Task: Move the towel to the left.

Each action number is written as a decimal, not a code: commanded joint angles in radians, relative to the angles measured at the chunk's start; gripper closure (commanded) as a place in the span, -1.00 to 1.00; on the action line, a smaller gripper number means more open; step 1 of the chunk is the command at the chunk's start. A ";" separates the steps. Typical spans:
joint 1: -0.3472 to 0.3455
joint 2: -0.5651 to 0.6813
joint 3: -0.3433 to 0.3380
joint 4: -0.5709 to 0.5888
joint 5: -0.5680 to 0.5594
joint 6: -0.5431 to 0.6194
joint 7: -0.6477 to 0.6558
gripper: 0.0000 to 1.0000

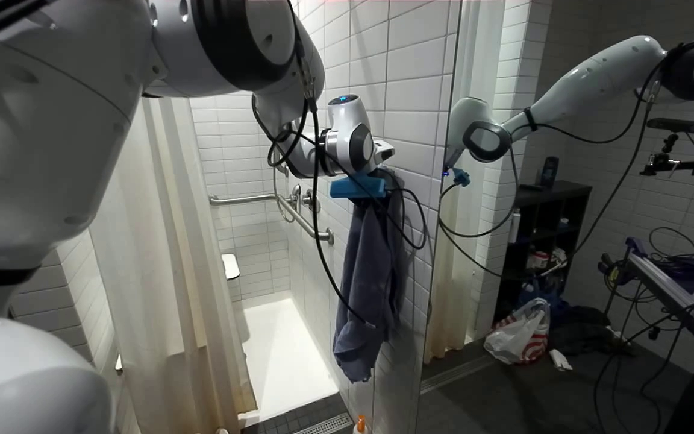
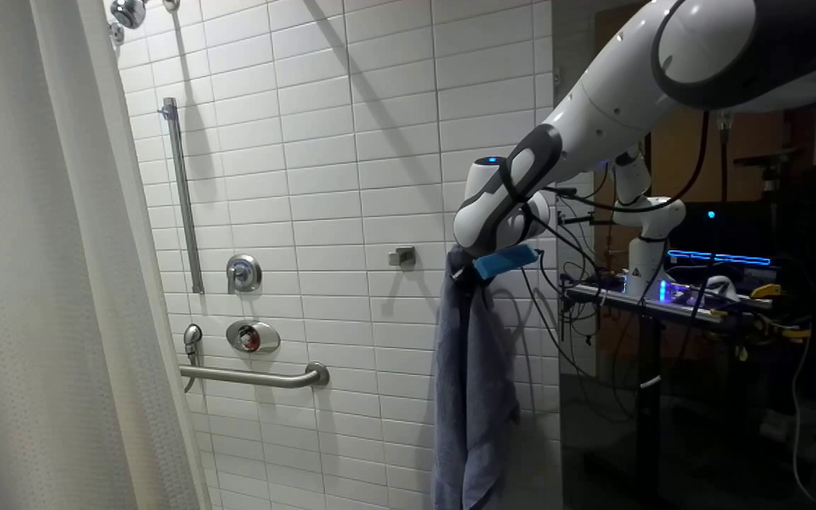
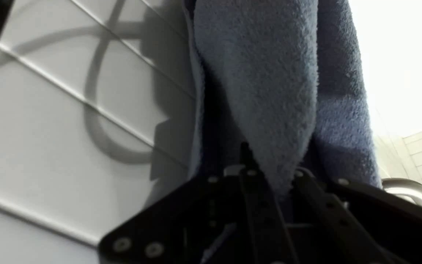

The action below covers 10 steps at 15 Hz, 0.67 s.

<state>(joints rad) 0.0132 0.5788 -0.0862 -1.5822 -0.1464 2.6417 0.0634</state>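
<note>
The towel (image 1: 366,289), blue-grey and limp, hangs in long folds beside the white tiled wall. It shows in both exterior views, with its upper end (image 2: 459,258) bunched at the gripper (image 2: 470,276). Seen from the wrist, a fold of the towel (image 3: 266,66) narrows down between the black fingers of the gripper (image 3: 271,163), which is shut on it. The left finger (image 3: 260,205) lies against the fold; the cloth partly covers the fingertips. Whether a hook behind the towel still bears it is hidden.
A small square metal hook (image 2: 402,256) sticks out of the wall left of the towel. Further left are a grab bar (image 2: 252,377) and the cream shower curtain (image 1: 166,259). Black cables (image 1: 323,241) loop from the arm in front of the towel. A mirror (image 1: 473,313) borders the wall.
</note>
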 commanded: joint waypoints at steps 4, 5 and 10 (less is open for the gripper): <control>0.045 -0.200 -0.030 -0.114 -0.090 -0.129 0.003 0.96; 0.054 -0.224 -0.032 -0.112 -0.110 -0.171 0.013 0.96; 0.081 -0.318 -0.003 -0.054 -0.185 -0.396 0.018 0.96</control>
<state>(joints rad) 0.0730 0.3335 -0.0989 -1.6413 -0.2821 2.3576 0.0690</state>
